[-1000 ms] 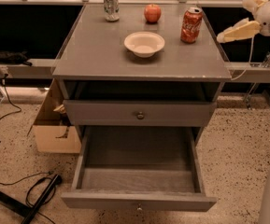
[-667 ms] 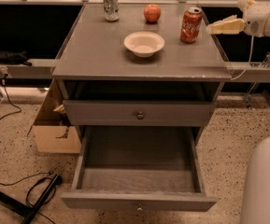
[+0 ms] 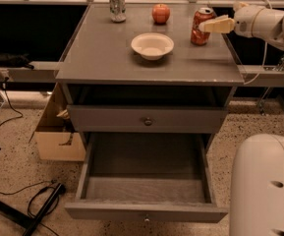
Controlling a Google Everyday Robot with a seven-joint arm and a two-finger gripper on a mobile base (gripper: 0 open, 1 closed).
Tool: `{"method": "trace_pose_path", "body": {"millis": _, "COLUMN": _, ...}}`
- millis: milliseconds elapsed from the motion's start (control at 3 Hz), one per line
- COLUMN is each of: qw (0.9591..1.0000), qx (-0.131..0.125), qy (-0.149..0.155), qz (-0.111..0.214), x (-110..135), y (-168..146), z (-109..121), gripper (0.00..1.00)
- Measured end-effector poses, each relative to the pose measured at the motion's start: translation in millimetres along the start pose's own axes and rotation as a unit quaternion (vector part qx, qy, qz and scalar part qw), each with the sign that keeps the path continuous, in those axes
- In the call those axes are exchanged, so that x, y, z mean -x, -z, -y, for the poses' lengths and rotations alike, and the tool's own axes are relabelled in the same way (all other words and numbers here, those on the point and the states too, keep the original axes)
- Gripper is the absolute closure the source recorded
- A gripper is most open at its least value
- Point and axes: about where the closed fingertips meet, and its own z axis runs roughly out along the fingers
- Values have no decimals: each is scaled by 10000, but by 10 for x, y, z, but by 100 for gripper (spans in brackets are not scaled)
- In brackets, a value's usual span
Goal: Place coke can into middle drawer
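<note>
Camera view: jaws at coke can on cabinet top, apart or together unclear; middle drawer open.

You are looking at a grey cabinet top across the upper middle of the frame. On it stand a silver-white can at the top left, an apple just right of it, a pale bowl near the centre and the coke can at the upper right. The gripper is at the upper right, level with the coke can's top and possibly touching it.
</note>
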Motion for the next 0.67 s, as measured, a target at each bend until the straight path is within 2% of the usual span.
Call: {"method": "trace_pose_path", "body": {"millis": 667, "qw": 9997, "qx": -187, "qy": -170, "qz": -10, "x": -241, "y": -418, "z": 45, "gripper": 0}}
